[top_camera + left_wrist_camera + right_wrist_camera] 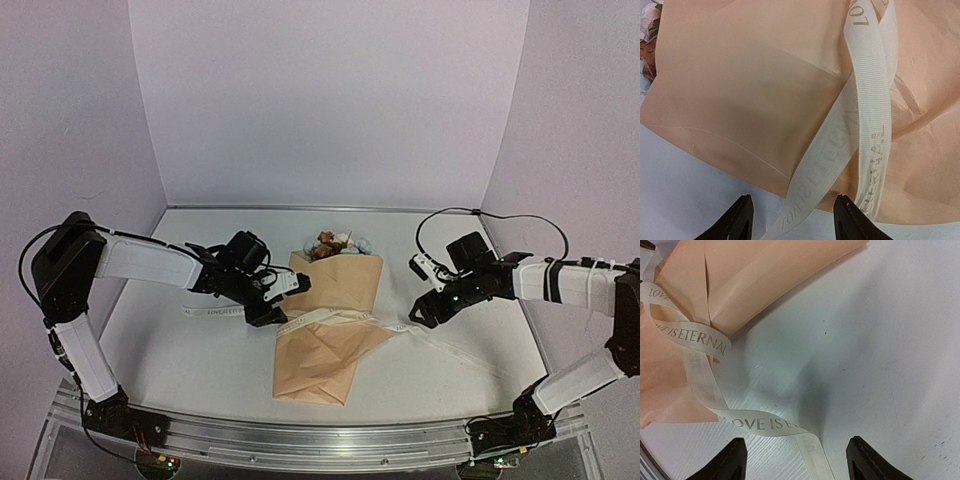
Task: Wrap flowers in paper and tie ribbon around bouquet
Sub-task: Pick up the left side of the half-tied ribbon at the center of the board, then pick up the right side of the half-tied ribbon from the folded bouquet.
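So the bouquet [325, 330] is lying flat in the middle of the table [180, 375], with the flowers [336, 243] poking out the far end and the wide end of the peach paper [345, 280] cone up there too. The paper pinches in narrow about halfway down, then flares out again toward the near edge. The ribbon [322, 318] crosses right over that narrow bit. One tail trails off to the left on the table and the other runs out to the right and toward the near side. The lettering on it reads "LOVE IS ETERNAL" in the right wrist view. The left gripper [288, 300] sits right at the left edge of the bouquet, jaws apart and not pinching anything, with the crossed ribbon strands running down between its fingers [742, 219]. The right gripper [422, 290] is off to the right, clear of the paper, with its claw spread wide. The ribbon tail lies on the table between its fingertips [860, 460], not touching either one.
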### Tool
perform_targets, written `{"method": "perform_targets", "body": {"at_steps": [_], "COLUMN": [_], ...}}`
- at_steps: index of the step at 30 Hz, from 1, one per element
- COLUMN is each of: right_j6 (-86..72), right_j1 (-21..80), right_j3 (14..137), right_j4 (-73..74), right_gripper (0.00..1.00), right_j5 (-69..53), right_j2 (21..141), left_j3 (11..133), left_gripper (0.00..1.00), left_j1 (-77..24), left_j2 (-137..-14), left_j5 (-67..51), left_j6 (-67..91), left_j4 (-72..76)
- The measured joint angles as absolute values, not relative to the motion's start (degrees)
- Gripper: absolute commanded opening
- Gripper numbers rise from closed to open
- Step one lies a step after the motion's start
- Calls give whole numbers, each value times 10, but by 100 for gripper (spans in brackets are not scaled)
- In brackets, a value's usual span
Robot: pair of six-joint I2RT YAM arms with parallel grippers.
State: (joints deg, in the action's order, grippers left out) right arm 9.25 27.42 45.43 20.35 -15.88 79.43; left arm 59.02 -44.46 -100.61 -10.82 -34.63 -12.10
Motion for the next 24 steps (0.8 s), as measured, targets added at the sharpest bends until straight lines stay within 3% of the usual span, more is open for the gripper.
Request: {"method": "perform_targets", "body": {"at_steps": [5,9,11,24], "right_j6": [92,93,96,115], "right_j1": [274,274,274,274], "right_j3": [454,454,454,454], "right_j4": [200,195,192,184], "right_gripper": [70,70,70,71], "right_j5": [-160,-162,-163,-199], "right_j2": [803,814,821,835], "left_j3": [599,604,604,536], "left_gripper": [40,11,2,0], "left_j1": [-445,-445,-445,-439], "left_j2": [-1028,-1034,-1034,-958], "left_j5": [-108,-106,-102,-34], "left_j6": [-352,-353,-357,-323], "left_j4": [-120,-118,-114,-38]}}
